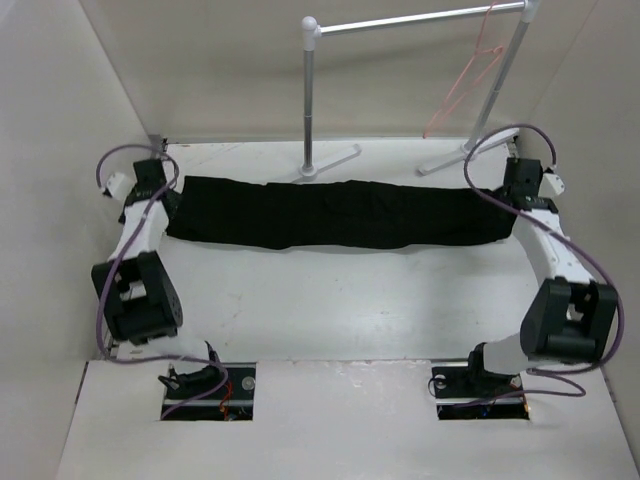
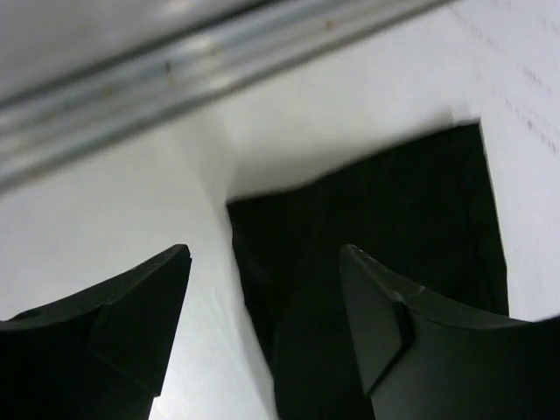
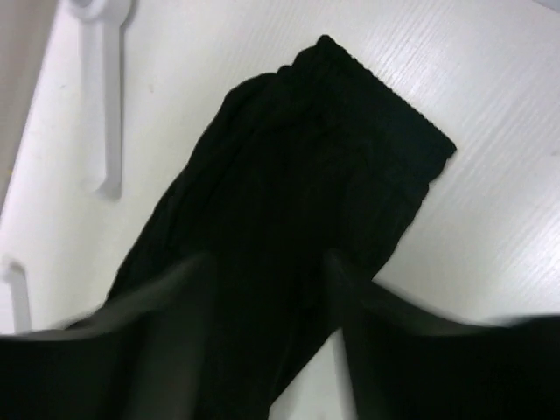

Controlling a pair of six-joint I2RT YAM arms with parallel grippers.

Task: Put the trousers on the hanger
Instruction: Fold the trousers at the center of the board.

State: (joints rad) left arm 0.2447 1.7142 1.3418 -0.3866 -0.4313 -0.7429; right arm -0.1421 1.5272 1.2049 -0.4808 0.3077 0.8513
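Trousers [image 1: 335, 213] flat, ends under left end effector [image 2: 264, 254], right end effector [image 3: 267, 258]

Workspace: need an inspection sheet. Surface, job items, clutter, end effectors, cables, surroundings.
Surface: white table, no damage seen.
Job's things: trousers stretched flat in a long band across the far half; hanger hanging on the grey rack, far right.
Clutter: nothing seen.
End effectors: left end effector open over the trousers' left end; right end effector open over the waistband end; neither holds cloth.
Cables: purple cables loop along both arms.
Surroundings: rack stands at the far edge; plain walls.
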